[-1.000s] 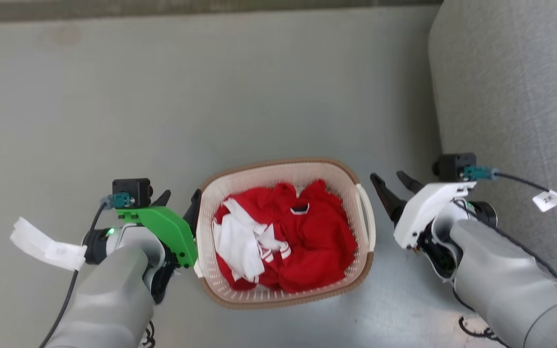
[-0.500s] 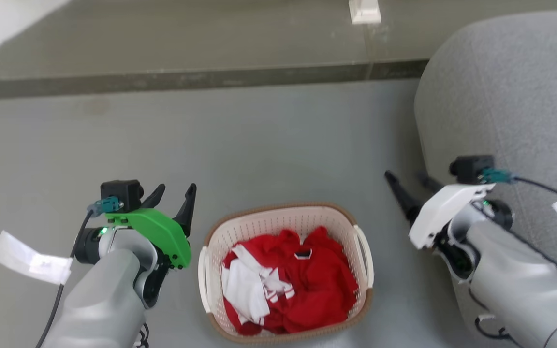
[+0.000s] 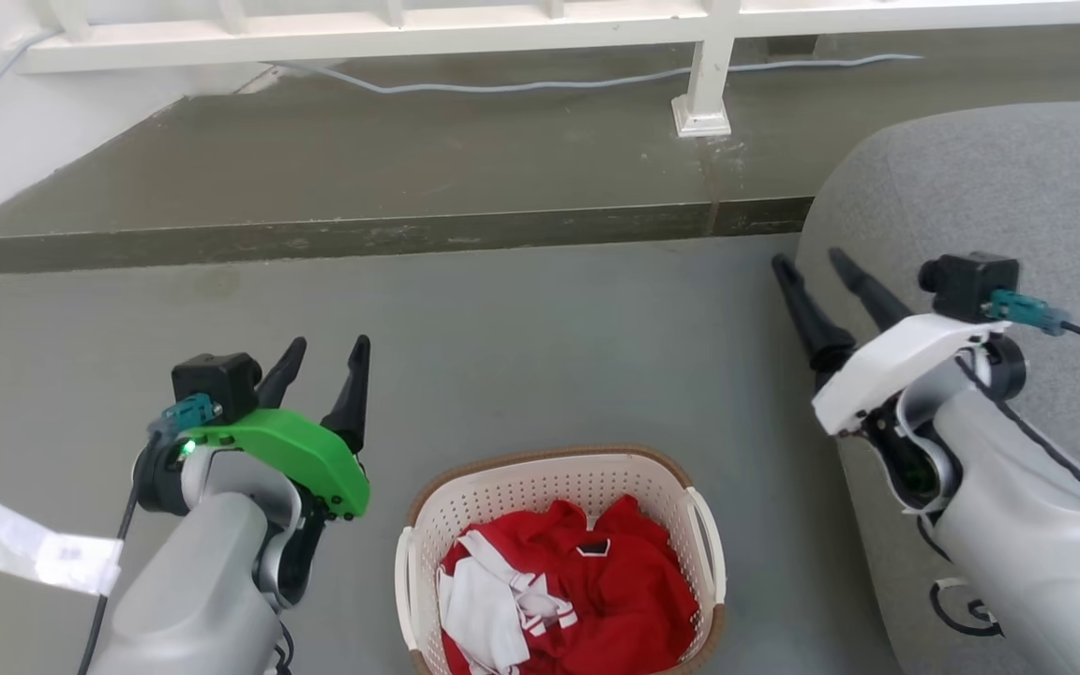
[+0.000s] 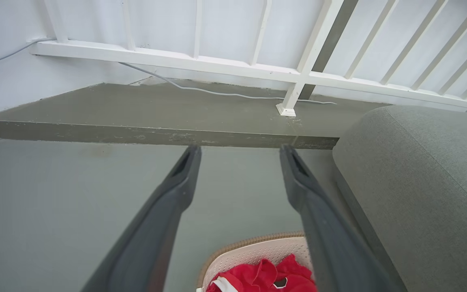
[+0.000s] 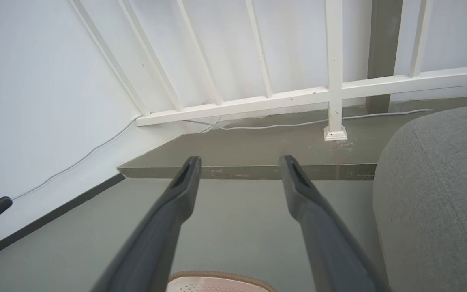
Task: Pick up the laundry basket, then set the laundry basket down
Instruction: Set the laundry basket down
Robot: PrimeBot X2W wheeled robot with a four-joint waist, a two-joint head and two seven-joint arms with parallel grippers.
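The laundry basket [image 3: 540, 483], cream perforated plastic with a brown rim and white side handles, stands on the grey floor at the bottom middle of the head view, holding red and white clothes. Its rim also peeks in at the bottom of the left wrist view [image 4: 253, 247] and the right wrist view [image 5: 221, 280]. My left gripper [image 3: 327, 349] is open, raised to the left of and beyond the basket, apart from it. My right gripper [image 3: 812, 262] is open, up at the right beside the sofa, holding nothing.
A grey sofa [image 3: 990, 187] fills the right side, close to my right arm. Ahead, a raised concrete step [image 3: 390, 178] runs across, with a white railing [image 3: 709, 84] and a loose cable [image 3: 502, 86] on it. A white wall [image 5: 35, 121] closes the left.
The head camera has tilted up, so the basket has slid down the picture. Both grippers have lifted up and away from the basket's handles, staying open.
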